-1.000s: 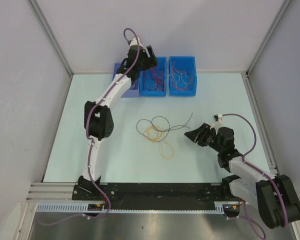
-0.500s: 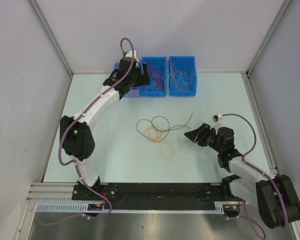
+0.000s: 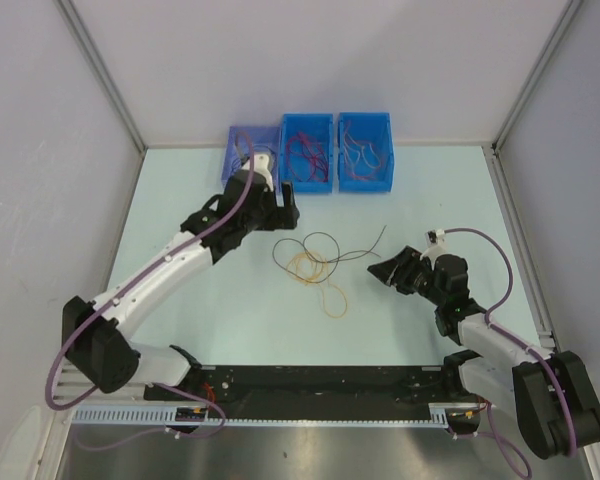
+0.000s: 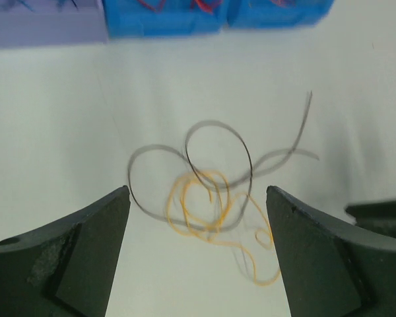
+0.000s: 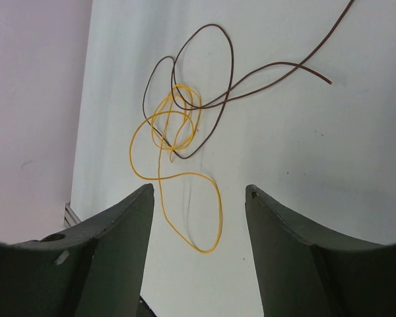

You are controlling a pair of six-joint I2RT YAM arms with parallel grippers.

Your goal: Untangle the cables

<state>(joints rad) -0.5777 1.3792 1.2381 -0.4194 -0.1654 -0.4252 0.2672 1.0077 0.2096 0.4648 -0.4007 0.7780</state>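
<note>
1. Now, the black cable [image 5: 277, 64] and yellow cable [image 3: 306, 266] lie tangled mid-bench [image 3: 430, 200], between the arms.
2. The left pincer [image 4: 198, 191] points at them, jaws wide and empty. The right pincer [image 5: 199, 191] also stands apart, holding nothing.
3. It seems best to pinch the black cable's free tail with one and a yellow loop with the other, then part them slowly.

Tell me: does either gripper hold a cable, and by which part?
Nothing is held. The left gripper and the right gripper are open and empty; the cables lie loose.
</note>
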